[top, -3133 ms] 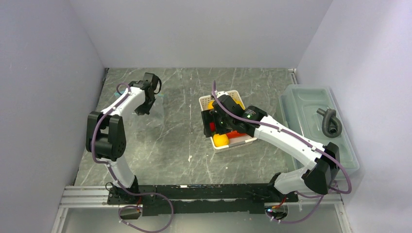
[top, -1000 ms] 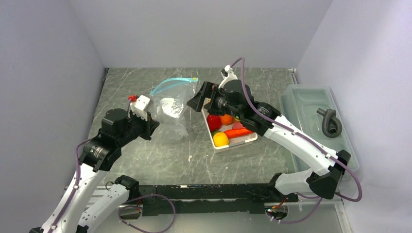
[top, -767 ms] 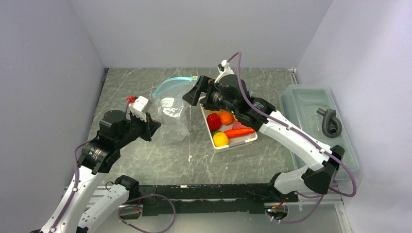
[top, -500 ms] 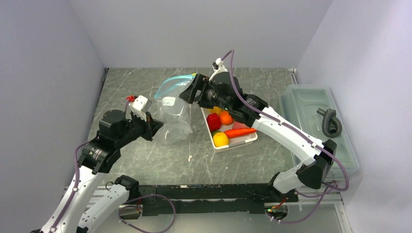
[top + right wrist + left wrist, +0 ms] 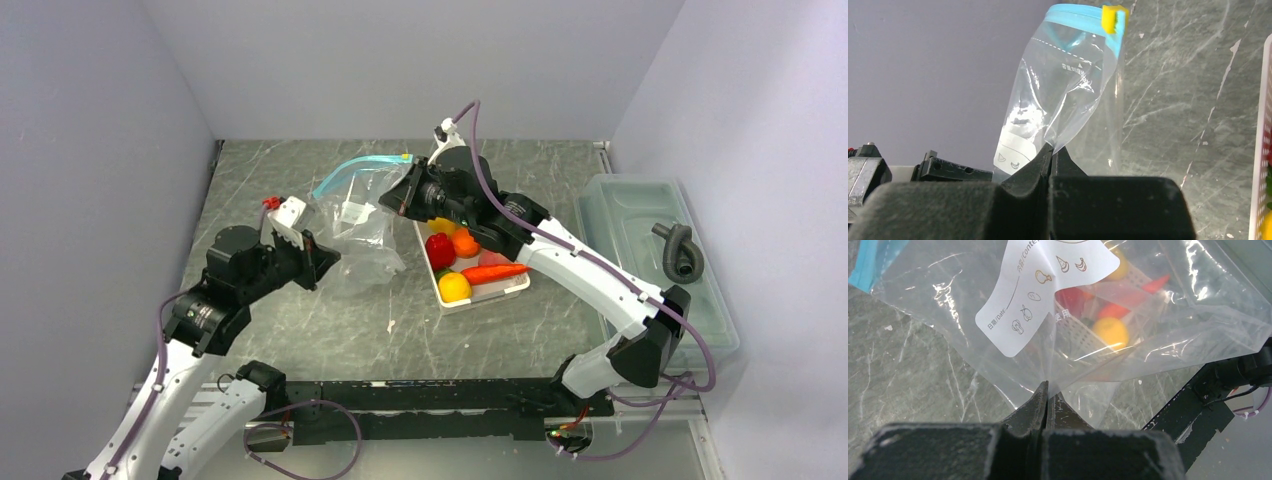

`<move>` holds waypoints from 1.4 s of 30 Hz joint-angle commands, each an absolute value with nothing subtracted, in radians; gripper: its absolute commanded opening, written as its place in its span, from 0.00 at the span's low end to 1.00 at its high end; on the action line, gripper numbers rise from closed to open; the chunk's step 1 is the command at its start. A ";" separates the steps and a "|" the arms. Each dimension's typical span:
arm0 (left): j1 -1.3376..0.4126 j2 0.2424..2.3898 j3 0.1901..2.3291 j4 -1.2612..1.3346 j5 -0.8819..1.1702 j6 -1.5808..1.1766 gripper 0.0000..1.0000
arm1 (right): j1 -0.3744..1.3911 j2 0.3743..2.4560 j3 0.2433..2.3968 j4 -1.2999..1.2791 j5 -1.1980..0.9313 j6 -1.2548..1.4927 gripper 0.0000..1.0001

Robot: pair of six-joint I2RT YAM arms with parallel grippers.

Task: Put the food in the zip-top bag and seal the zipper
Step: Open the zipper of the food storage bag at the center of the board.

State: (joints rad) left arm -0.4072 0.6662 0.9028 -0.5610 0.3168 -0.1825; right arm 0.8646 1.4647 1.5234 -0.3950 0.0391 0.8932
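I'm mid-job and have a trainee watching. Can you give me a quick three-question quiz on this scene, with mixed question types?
1. True or false: the toy carrot is already inside the zip-top bag.
2. The left claw and the right claw: A) are both shut on the bag's plastic, B) are both open, C) are both shut on fruit.
3. Fill in: the slider on the bag's teal zipper is ____.

Key:
1. False. It lies in the white basket.
2. A
3. yellow
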 commanded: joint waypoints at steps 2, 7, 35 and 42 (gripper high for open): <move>-0.411 0.681 0.894 -0.514 0.339 -0.207 0.00 | 0.861 1.443 1.564 -0.357 0.030 0.870 0.00; -0.411 0.689 0.904 -0.540 0.310 -0.189 0.12 | 0.861 1.410 1.523 -0.336 0.029 0.839 0.00; -0.411 0.702 0.997 -0.588 0.477 -0.160 0.82 | 0.804 1.209 1.342 -0.402 0.026 0.540 0.00; -0.411 0.695 1.018 -0.603 0.490 -0.160 0.89 | 0.793 1.167 1.323 -0.442 -0.054 0.406 0.00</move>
